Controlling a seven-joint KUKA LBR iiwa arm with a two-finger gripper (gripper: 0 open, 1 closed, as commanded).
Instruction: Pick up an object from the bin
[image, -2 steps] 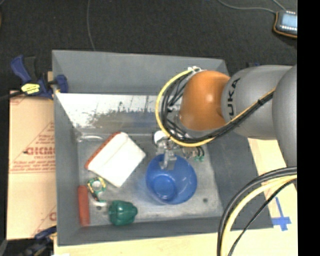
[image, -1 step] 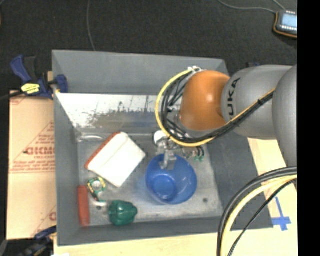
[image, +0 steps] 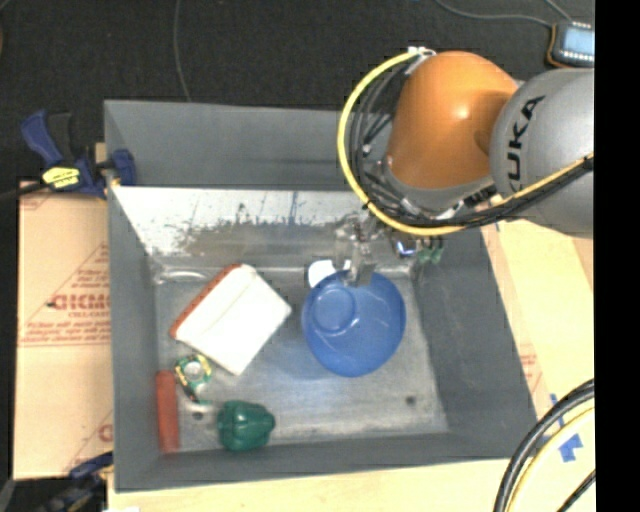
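Looking down into the grey metal bin (image: 220, 150): the floor is dull and scuffed, and the far wall is streaked with dark scratches. Right of centre on that floor sits a blue bowl (image: 353, 335); it is round, smooth and glossy, plastic by the look of it, upright with its hollow facing up. The gripper (image: 353, 278) hangs at the bowl's far rim, a slim metallic stem dropping from under the rounded, shiny orange cover (image: 445, 115); a yellow-and-black loop of cables (image: 350, 140) curls round that cover. The tip lies right at the rim, though contact cannot be made out; whether the gripper is released or clenched cannot be told from this angle.

Just behind the bowl, left of the gripper, a small white scrap (image: 321, 272) peeks out. Left of the bowl, a little apart from it, lies a white block (image: 235, 320), flat-faced and boxy, turned at a slant, with an orange band along its upper-left edge. In the near left corner a red stick (image: 167, 412) lies along the left wall; beside it is a small round thing (image: 192, 375) in green and yellow, too small to name. A dark green lump (image: 245, 425), knobbly and shiny, rests by the near wall.
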